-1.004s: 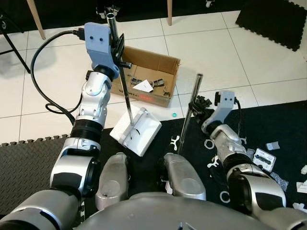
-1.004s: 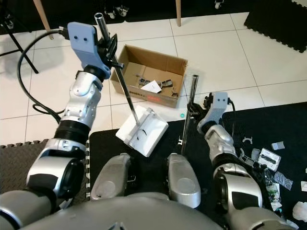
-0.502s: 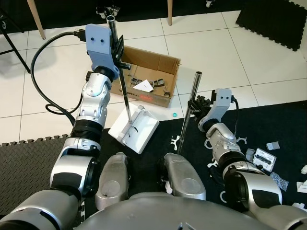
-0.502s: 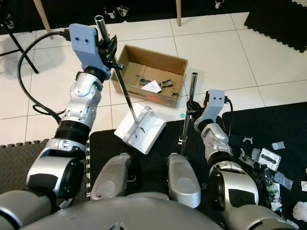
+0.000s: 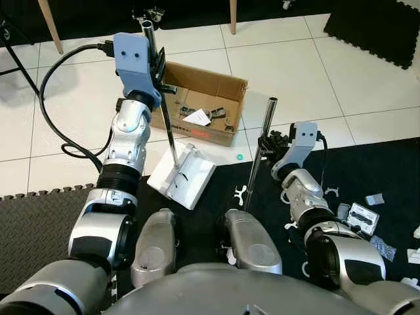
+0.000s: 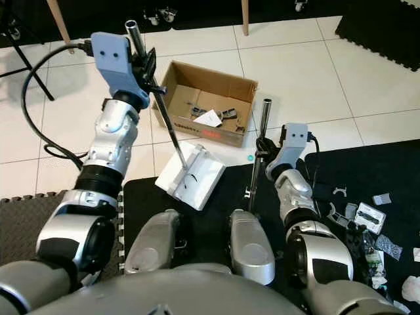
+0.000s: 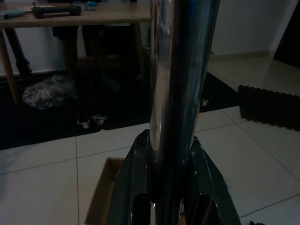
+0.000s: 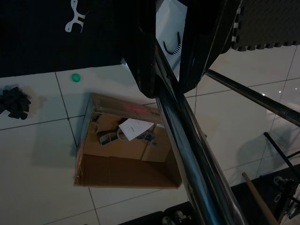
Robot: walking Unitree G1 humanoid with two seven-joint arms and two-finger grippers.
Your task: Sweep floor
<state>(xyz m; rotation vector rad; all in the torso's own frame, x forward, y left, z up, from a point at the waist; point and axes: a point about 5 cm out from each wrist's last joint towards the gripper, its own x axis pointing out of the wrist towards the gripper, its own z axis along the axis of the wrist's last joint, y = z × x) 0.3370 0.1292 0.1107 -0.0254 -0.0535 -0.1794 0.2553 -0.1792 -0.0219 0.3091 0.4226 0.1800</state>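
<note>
Left gripper (image 5: 159, 65): raised high, fingers (image 7: 133, 187) pinching a metal dustpan handle (image 5: 164, 111); the wrist view shows the pole clamped between both.
Dustpan (image 5: 182, 176): white, at the foot of that handle, resting where the white tile floor (image 5: 295, 72) meets the edge of the black mat (image 5: 367, 170), mouth tilted toward the mat.
Right gripper (image 5: 268, 142): lower and nearer the body, fingers pressed onto a second metal pole, the broom handle (image 5: 260, 154); its foot goes down to the mat, and the head is hidden behind the robot's body.
Cardboard box (image 5: 207, 105): open, on the tile just beyond the dustpan, holding scraps and a paper slip.
Litter: white clips (image 5: 240, 193) on the mat beside the broom pole; a small green dot (image 5: 239, 157) on the tile at the mat edge; more bits (image 5: 361, 216) toward the mat's right side.
Risk 1: dustpan lip may ride up on the mat edge, so debris slides under it.
Risk 2: both poles stand close together; a wide stroke could knock the pan or box.
Risk 3: a slim pole could twist in the grip.
</note>
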